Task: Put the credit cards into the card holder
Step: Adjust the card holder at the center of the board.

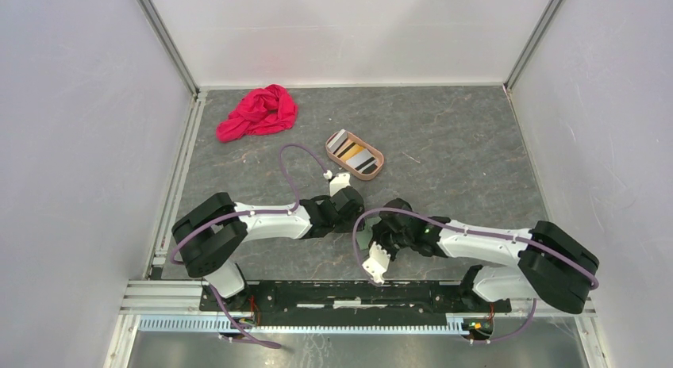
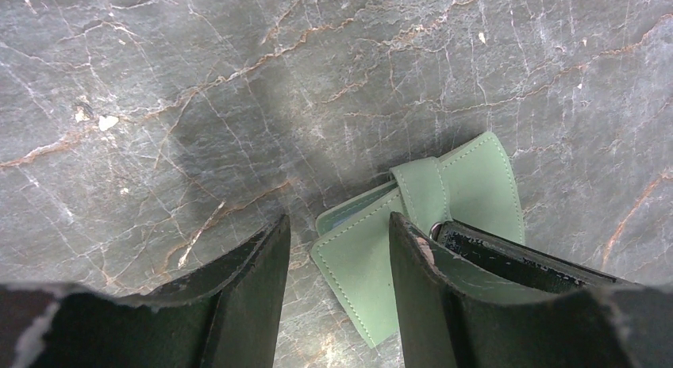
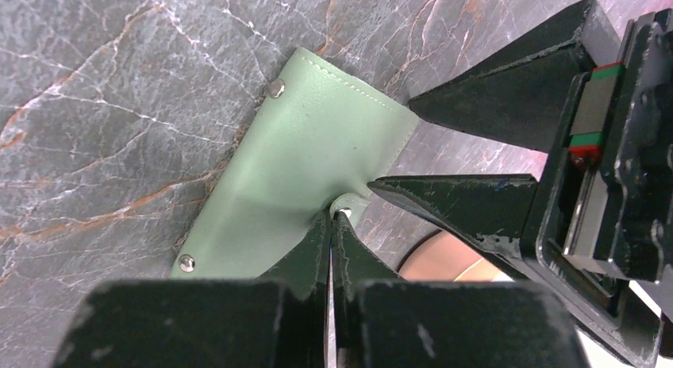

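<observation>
The sage-green card holder [image 2: 367,265] lies closed on the grey marbled table, with a sliver of light blue showing at its edge. My right gripper [image 3: 332,219] is shut on the card holder's snap tab [image 2: 419,189]. My left gripper [image 2: 340,221] stands open just above the table, one corner of the card holder [image 3: 309,158] between its fingers. The credit cards [image 1: 353,152], orange, white and dark-striped, lie in the oval tray. From above, the two grippers [image 1: 347,200] [image 1: 386,225] meet at mid-table and partly hide the holder.
The pinkish-tan oval tray [image 1: 373,174] sits just beyond the left gripper, and its rim [image 3: 432,265] shows in the right wrist view. A crumpled red cloth [image 1: 258,112] lies at the back left. White walls enclose the table on three sides.
</observation>
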